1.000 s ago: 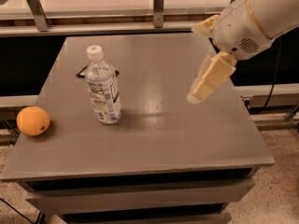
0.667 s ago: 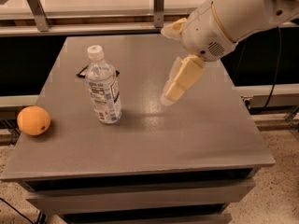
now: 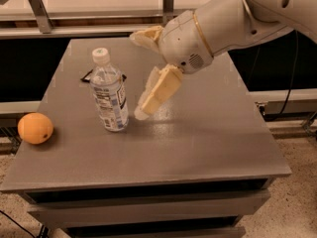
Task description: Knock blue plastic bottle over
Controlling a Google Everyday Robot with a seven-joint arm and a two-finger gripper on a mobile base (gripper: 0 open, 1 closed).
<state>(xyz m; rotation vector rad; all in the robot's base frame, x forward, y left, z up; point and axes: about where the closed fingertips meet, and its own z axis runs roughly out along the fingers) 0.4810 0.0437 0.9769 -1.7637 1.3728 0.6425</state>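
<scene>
The blue plastic bottle [image 3: 109,96] stands upright on the left half of the grey table [image 3: 198,138]. It is clear, with a pale cap and a white printed label. My gripper [image 3: 137,77] hangs just right of the bottle, at about its height, on a large white arm that reaches in from the upper right. Its cream fingers are spread apart. The lower finger [image 3: 155,92] points down and left, with its tip close to the bottle's lower right side; I cannot tell if it touches. The gripper holds nothing.
An orange fruit [image 3: 35,128] lies near the table's left edge. A small dark object [image 3: 87,77] lies behind the bottle. A rail and a light counter run along the back. The floor is to the right.
The arm and gripper have moved left across the table, from its right side to just beside the bottle. The bottle and the orange have not moved.
</scene>
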